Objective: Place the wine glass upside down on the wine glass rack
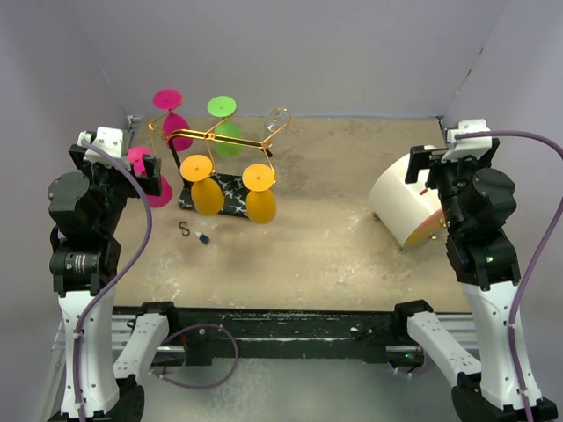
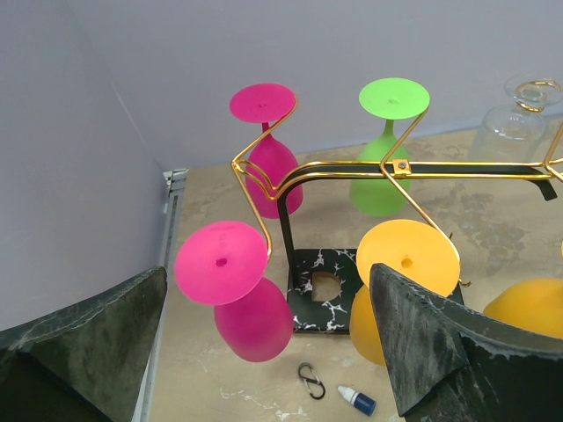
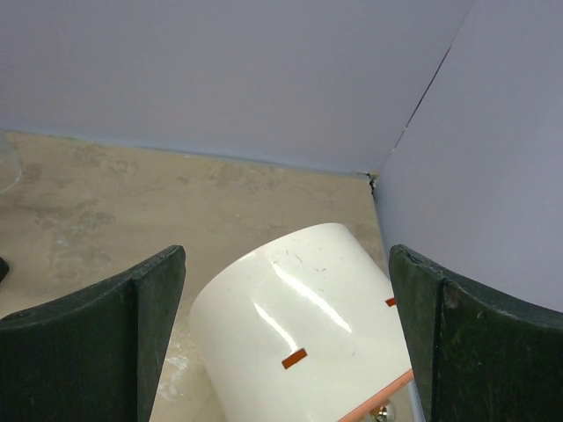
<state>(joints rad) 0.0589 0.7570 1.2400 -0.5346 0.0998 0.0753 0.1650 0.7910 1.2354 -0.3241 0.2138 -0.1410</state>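
Note:
The wine glass rack (image 1: 220, 139), gold wire on a black marbled base (image 2: 330, 294), stands at the back left. Several glasses hang on it upside down: two pink, one green (image 2: 383, 167), one clear (image 2: 515, 123) and two orange (image 1: 208, 186). The near pink wine glass (image 2: 251, 308) hangs from the curled end of the front left arm, foot up. It also shows in the top view (image 1: 143, 167). My left gripper (image 2: 268, 281) is open, its fingers standing apart short of and above this glass. My right gripper (image 3: 286, 290) is open and empty above a white cylinder.
A white cylinder with an orange rim (image 1: 405, 207) lies on its side at the right, under my right gripper (image 1: 424, 174). A black carabiner clip (image 2: 310, 381) and a small blue dropper bottle (image 2: 356, 400) lie in front of the rack base. Walls close the back and sides.

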